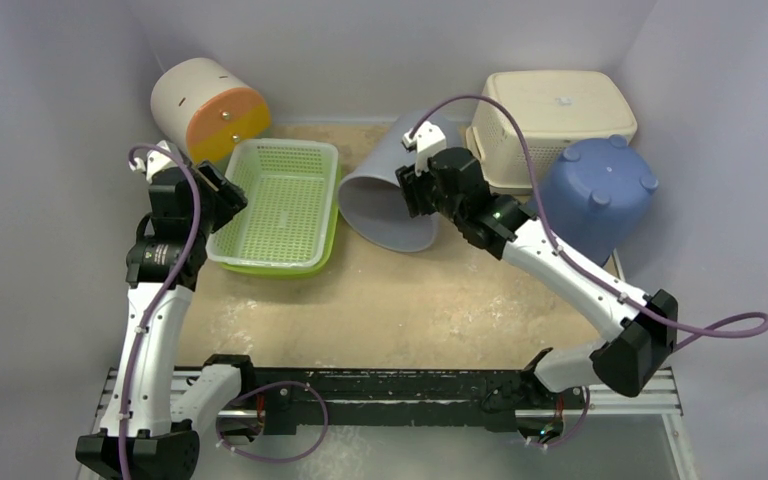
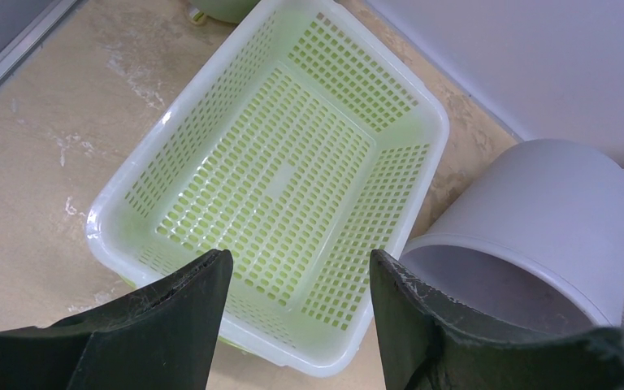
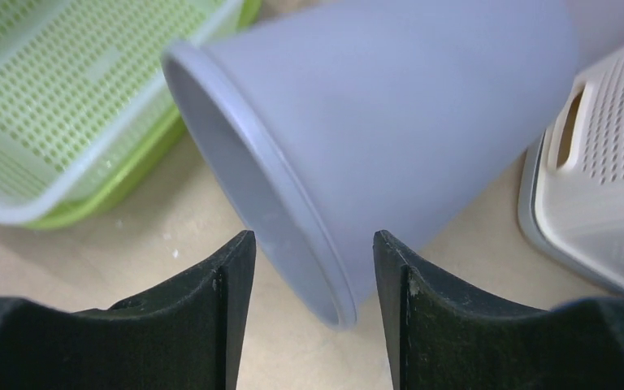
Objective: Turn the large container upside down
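The large grey container (image 1: 390, 195) lies on its side at the table's middle back, its mouth facing the near left. My right gripper (image 1: 415, 192) is open at its rim. In the right wrist view the container (image 3: 390, 122) fills the top, and its lower rim sits between the spread fingers of the right gripper (image 3: 313, 244), apart from both. My left gripper (image 1: 225, 195) is open and empty over the near left of a green mesh basket (image 1: 290, 146). In the left wrist view the left gripper (image 2: 301, 264) hangs above the basket (image 2: 341, 73), with the grey container (image 2: 536, 211) at the right.
A beige basket (image 1: 550, 125) stands upside down at the back right, also in the right wrist view (image 3: 601, 179). A blue bucket (image 1: 600, 195) is upside down beside it. A white drum with an orange end (image 1: 205, 105) leans at the back left. The green basket (image 3: 49, 97) touches the grey container.
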